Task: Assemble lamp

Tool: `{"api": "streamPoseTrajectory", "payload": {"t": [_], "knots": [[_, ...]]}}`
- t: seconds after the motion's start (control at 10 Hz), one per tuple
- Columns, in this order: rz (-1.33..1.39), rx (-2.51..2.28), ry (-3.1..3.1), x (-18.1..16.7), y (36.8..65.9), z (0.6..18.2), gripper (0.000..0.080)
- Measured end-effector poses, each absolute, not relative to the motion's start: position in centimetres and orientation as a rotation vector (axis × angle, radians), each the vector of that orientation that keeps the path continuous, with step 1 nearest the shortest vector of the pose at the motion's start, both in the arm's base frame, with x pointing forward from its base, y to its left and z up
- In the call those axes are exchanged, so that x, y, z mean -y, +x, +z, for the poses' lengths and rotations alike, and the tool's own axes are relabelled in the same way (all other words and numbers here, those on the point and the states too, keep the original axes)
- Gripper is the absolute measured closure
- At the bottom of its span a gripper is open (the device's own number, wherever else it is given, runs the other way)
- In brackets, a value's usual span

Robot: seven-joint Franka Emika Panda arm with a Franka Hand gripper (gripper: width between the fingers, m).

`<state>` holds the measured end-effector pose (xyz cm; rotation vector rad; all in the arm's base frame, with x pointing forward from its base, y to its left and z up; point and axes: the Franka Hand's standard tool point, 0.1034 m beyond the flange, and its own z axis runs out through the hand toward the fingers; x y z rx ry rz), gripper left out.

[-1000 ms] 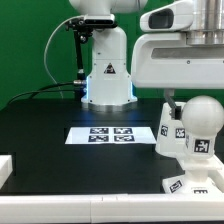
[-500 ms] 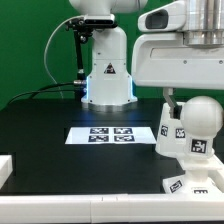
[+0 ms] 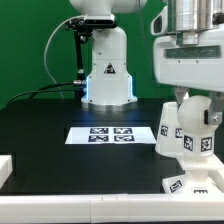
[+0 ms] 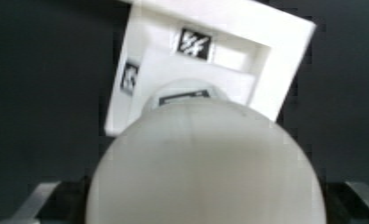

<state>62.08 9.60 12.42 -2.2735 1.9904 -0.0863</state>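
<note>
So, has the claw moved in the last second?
Yes. Against the marker board, the claw has turned almost in place, over the bulb.

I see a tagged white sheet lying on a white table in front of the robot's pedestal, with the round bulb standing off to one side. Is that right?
Not quite. The exterior view shows that the table is black, not white. The rest holds: the marker board lies in front of the pedestal, and the bulb stands to its side, on the exterior view's right.
</note>
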Motion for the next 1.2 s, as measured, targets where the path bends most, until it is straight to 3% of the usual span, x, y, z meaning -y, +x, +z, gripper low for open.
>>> {"api": "streamPoseTrajectory", "payload": {"t": [0.5,0.6,0.8,1.2], "knots": [[-0.055,-2.13,-2.035,-9.89,61.78,12.23,0.0218],[-0.069,-1.979,-2.198,-9.8,61.73,12.11,0.012],[-0.062,-1.534,-2.559,-9.5,62.33,11.9,0.0103],[-0.079,-1.156,-2.769,-9.61,62.3,11.85,0.0101]]}}
